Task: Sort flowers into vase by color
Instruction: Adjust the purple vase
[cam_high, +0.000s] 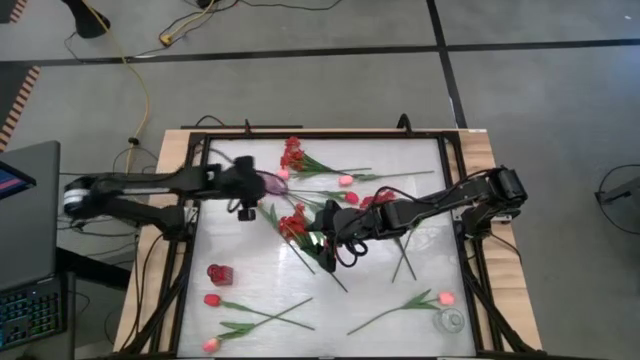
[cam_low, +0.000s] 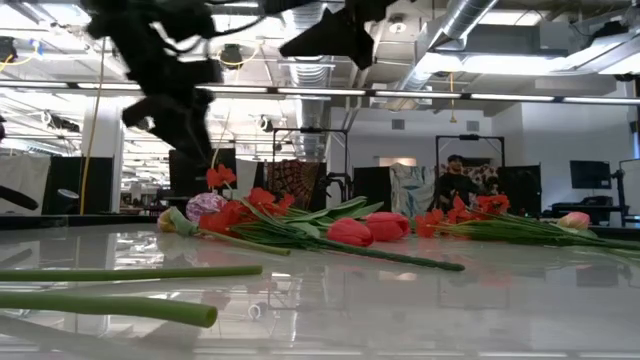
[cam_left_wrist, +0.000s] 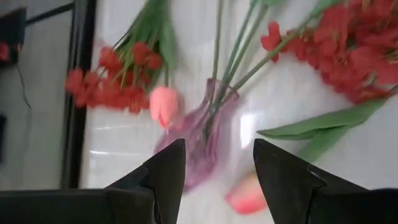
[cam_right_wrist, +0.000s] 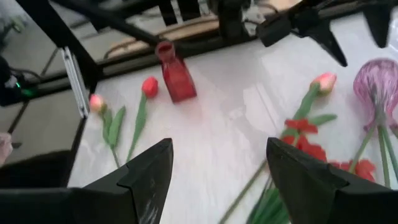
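A purple glass vase (cam_left_wrist: 200, 140) lies on its side near the table's far left (cam_high: 272, 183), with green stems reaching into its neck. My left gripper (cam_left_wrist: 217, 152) is open, its fingers above the table and short of the vase, without clearly touching it. Pink tulips (cam_left_wrist: 163, 104) and red blossom sprays (cam_left_wrist: 112, 81) lie around the vase. My right gripper (cam_right_wrist: 217, 152) is open over the table's middle (cam_high: 328, 250), above a heap of red flowers (cam_high: 293, 225). A red vase (cam_right_wrist: 176, 78) stands upright at the near left (cam_high: 219, 273).
A clear glass vase (cam_high: 450, 321) stands at the near right, with a pink tulip (cam_high: 445, 297) lying beside it. A red tulip (cam_high: 212, 299) and a pink tulip (cam_high: 211, 344) lie at the near left. Loose stems (cam_low: 110, 305) lie close to the low camera. A black frame (cam_high: 185, 260) edges the table.
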